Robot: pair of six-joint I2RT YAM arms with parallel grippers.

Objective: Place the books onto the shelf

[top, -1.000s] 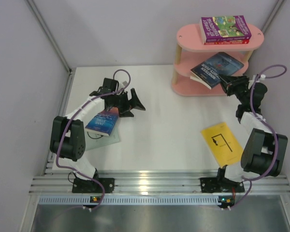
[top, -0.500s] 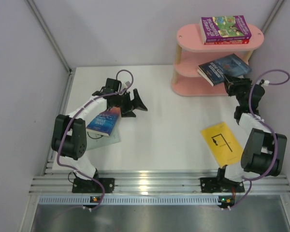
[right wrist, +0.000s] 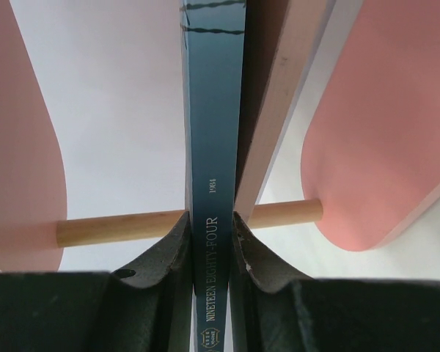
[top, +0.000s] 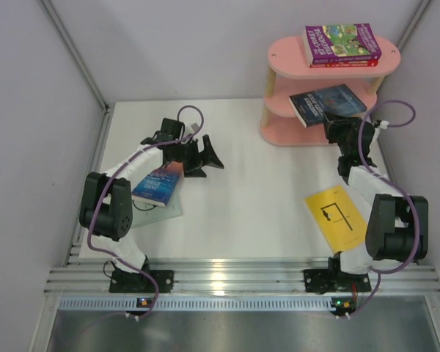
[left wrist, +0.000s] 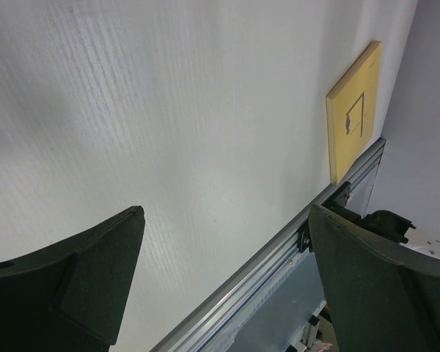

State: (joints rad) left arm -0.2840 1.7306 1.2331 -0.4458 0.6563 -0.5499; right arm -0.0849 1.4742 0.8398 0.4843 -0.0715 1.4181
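My right gripper (right wrist: 209, 220) pinches the navy book (right wrist: 214, 132) by its spine, jaws narrow, the book reaching in at the middle tier of the shelf (top: 286, 60). My left gripper (top: 204, 155) gapes wide, empty, well left of the shelf.

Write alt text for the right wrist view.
The right gripper clamps a navy book, its spine lettered Nineteen Eighty-Four facing the camera, edge-on between two pink boards of the shelf. A wooden post crosses behind it.
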